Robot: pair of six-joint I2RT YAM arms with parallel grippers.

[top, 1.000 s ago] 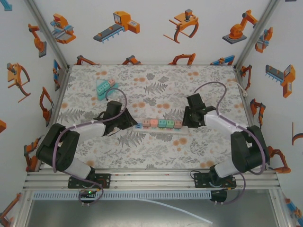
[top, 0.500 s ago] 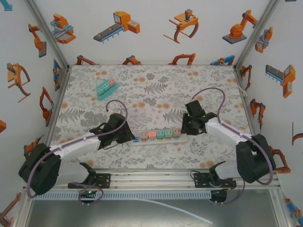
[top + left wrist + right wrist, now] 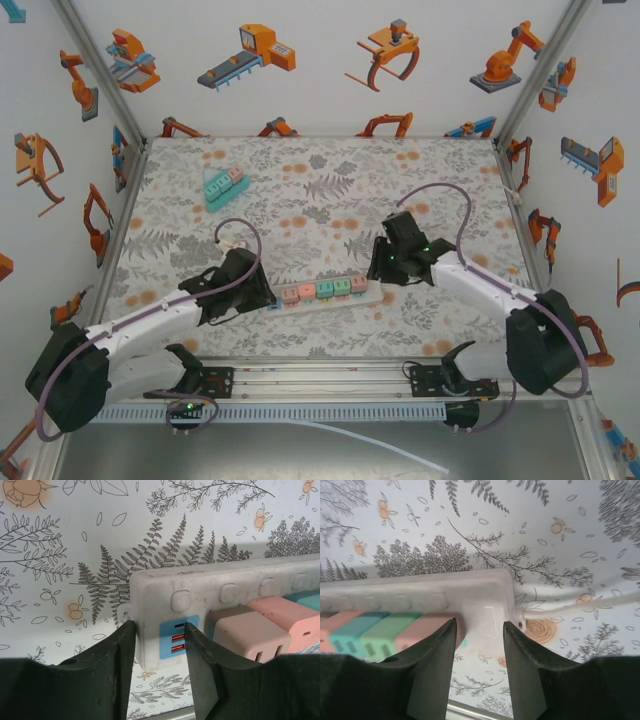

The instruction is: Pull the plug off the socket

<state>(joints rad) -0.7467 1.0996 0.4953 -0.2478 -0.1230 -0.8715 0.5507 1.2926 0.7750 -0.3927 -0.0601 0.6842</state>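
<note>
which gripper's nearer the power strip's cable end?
Right. The right gripper hovers over the power strip where its cable exits; the left gripper straddles the opposite end, at the USB ports.

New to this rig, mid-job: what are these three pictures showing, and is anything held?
Two robot arms are bolted at the table's near edge. The overhead picture looks down from behind them; the other two come from wrist cameras, each arm's dark fingers at the bottom. On the floral table lies a white power strip carrying five coloured plugs, with a smaller teal block at the rear left. The left hand straddles the strip's USB end; the right hand hovers over its cable end. The right isn't clamping anything; whether the left is, I cannot tell.
</note>
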